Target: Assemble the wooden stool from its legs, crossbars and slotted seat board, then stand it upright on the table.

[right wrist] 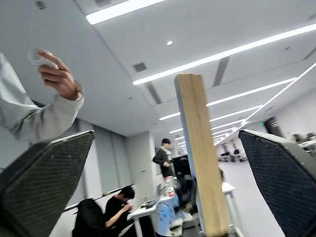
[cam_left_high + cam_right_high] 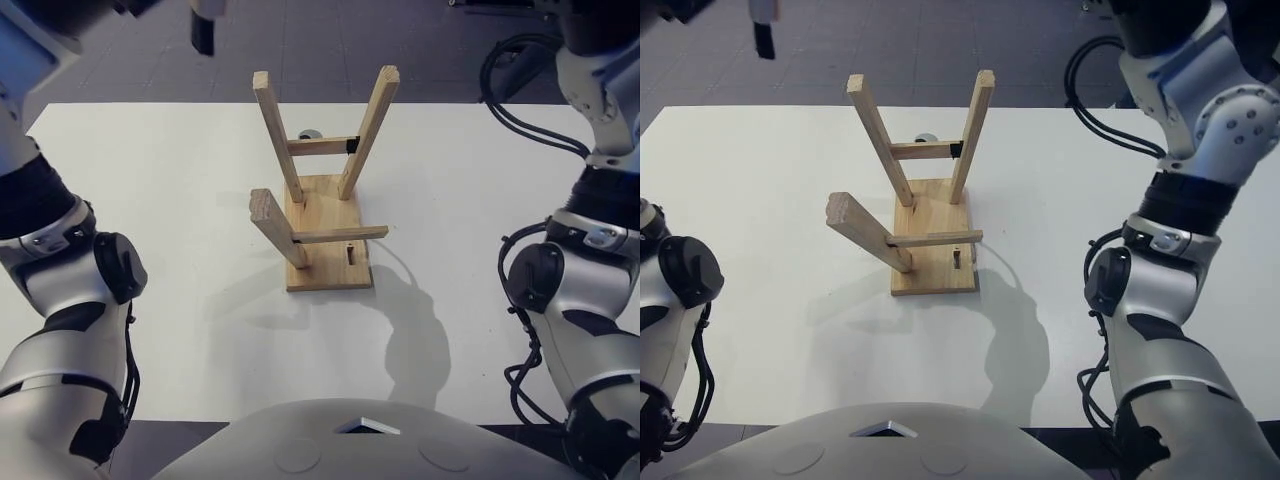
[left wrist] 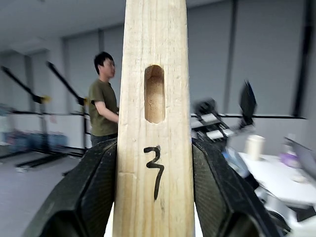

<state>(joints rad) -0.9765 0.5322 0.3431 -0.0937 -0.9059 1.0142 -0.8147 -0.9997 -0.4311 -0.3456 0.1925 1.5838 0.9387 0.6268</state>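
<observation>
The partly built stool lies upside down mid-table, its slotted seat board [image 2: 335, 272] flat on the top. Three legs stick up from it: two at the back [image 2: 277, 135] [image 2: 369, 130] and one at the front left [image 2: 277, 228]. One crossbar [image 2: 322, 145] joins the back legs; another crossbar [image 2: 340, 234] juts from the front leg. One seat slot [image 2: 351, 256] stands bare. My left gripper [image 3: 155, 190], raised high at the far left, is shut on a loose wooden leg [image 3: 154, 59] marked with a number. My right gripper [image 1: 163, 182] is open, a wooden bar [image 1: 200, 148] standing in the gap, touching neither finger.
The white table [image 2: 150, 200] has wide free room on both sides of the stool and in front of it. A small grey object [image 2: 308, 133] lies just behind the back crossbar. Black cables [image 2: 515, 85] hang by the right arm.
</observation>
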